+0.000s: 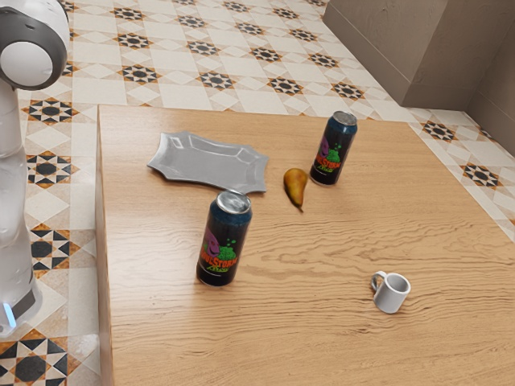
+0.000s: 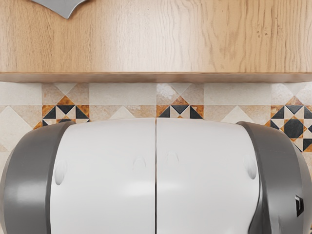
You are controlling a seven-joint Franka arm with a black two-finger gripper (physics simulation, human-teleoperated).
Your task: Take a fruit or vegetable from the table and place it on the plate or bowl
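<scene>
A brownish-yellow pear lies on the wooden table, just to the exterior view's right of a grey scalloped plate. The pear and the plate are a small gap apart. In the wrist view a corner of the plate pokes in over the table's edge, and the arm's own white and grey link lies below the hand. Part of the white arm stands at the exterior view's left edge, off the table.
Two dark drink cans stand upright: one in front of the plate, one to the right of the pear. A small white mug sits toward the front right. Patterned tile floor surrounds the table.
</scene>
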